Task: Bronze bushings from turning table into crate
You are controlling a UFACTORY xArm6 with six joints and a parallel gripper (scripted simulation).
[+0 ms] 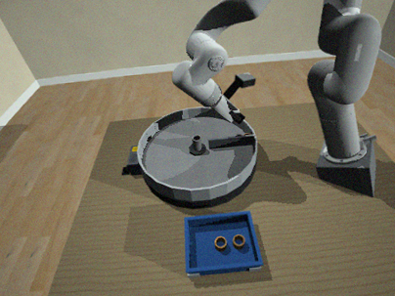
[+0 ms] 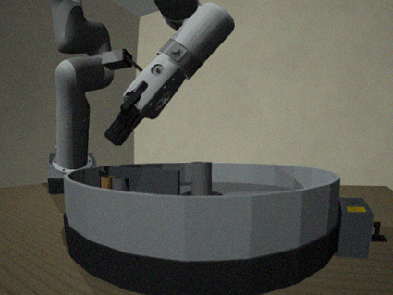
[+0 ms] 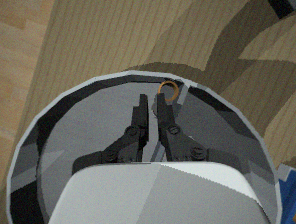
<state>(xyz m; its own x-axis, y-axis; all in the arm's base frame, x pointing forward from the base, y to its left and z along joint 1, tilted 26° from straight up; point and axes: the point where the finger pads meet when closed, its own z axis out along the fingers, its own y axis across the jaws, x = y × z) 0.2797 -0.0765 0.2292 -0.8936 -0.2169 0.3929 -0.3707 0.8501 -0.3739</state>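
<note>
The gripper (image 3: 151, 107) hangs tilted above the turning table (image 1: 175, 181), its jaws drawn nearly together with only a thin slit between them and nothing held; it touches no part of the table. In the wrist view one bronze bushing (image 3: 170, 90) lies on the table floor just beyond the right fingertip, at about one o'clock from it, close against the grey rim wall. It reads as a thin orange-bronze ring with an open centre. In the top view two more bronze bushings (image 1: 221, 243) (image 1: 238, 241) rest side by side, apart, inside the blue crate (image 1: 198, 269), which sits at six o'clock from the table. A short post (image 1: 196, 142) stands at the table's centre, with a dark divider bar (image 1: 230, 140) running from it toward three o'clock.
</note>
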